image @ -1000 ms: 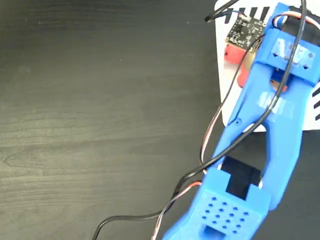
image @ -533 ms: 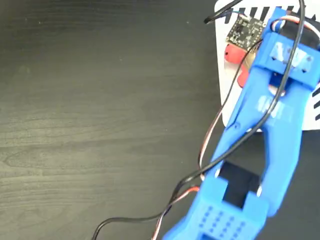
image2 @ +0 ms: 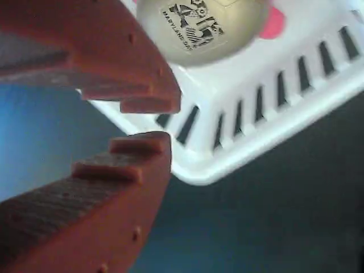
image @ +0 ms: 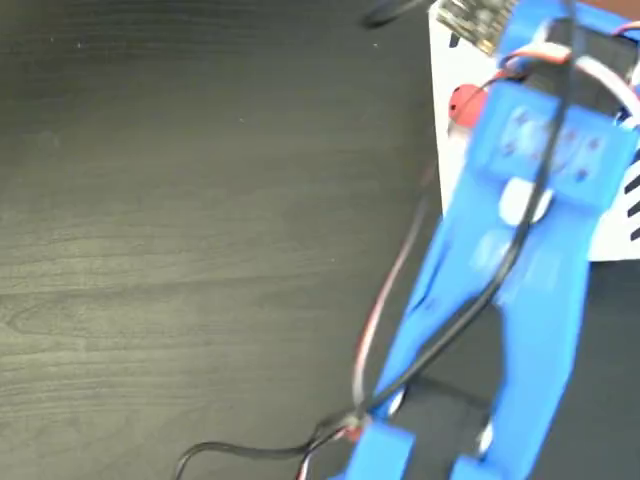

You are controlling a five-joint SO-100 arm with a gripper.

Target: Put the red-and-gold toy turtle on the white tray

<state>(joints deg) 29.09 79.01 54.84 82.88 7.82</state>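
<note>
The red-and-gold toy turtle [image2: 199, 28] lies on the white tray [image2: 267, 133], near its striped corner. The wrist view shows its gold shell with the black mark and a bit of pink leg. In the fixed view only its red head [image: 463, 100] peeks out beside the blue arm [image: 520, 250], on the tray's [image: 438, 150] left edge. My gripper [image2: 149, 120] has red toothed fingers [image2: 114, 170] whose tips nearly meet. It holds nothing and hangs apart from the turtle, just off the tray's corner. The arm covers the gripper in the fixed view.
A dark wood-grain table [image: 200, 250] fills the left of the fixed view. Black and red cables [image: 380, 330] trail from the arm down to the bottom edge. A small circuit board [image: 475, 20] rides on the arm at the top.
The arm has swung and risen toward the camera, now blurred and larger. The circuit board moved up in the picture. The turtle's red head stays at the same spot on the tray.
</note>
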